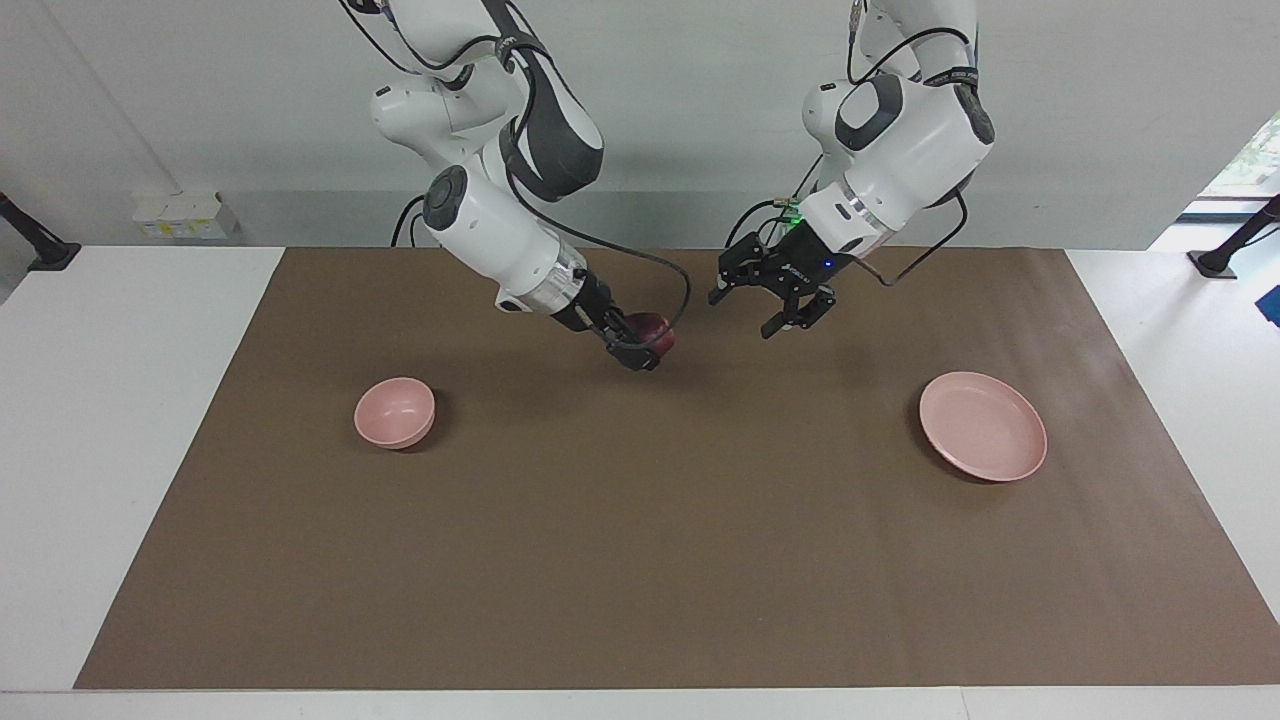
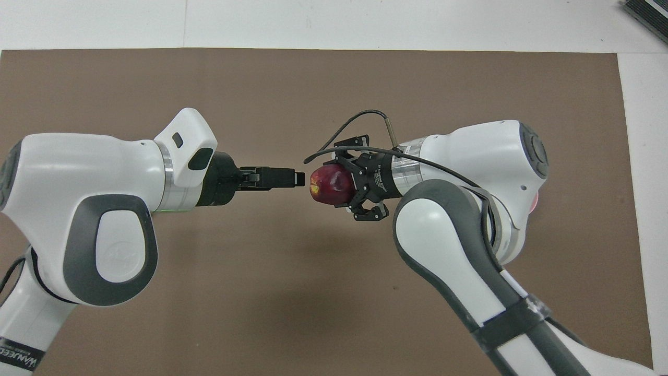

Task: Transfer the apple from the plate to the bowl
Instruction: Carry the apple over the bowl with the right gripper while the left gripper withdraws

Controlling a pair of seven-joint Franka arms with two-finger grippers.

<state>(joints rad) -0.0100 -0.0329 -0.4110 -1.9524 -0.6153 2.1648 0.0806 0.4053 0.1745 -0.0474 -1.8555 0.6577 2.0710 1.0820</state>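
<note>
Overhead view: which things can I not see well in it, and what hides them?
1. The plate: in the overhead view, fully hidden under the left arm.
2. The bowl: in the overhead view, covered by the right arm; at most a pink sliver shows.
3. The apple: in the facing view, partly hidden by the right pincer that grips it.

Bowl toward right arm's end, plate toward left arm's.

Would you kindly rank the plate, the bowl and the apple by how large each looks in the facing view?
Largest to smallest, as seen in the facing view:
1. plate
2. bowl
3. apple, partly hidden in the right end effector and held up in the air, so its apparent size is less certain.
</note>
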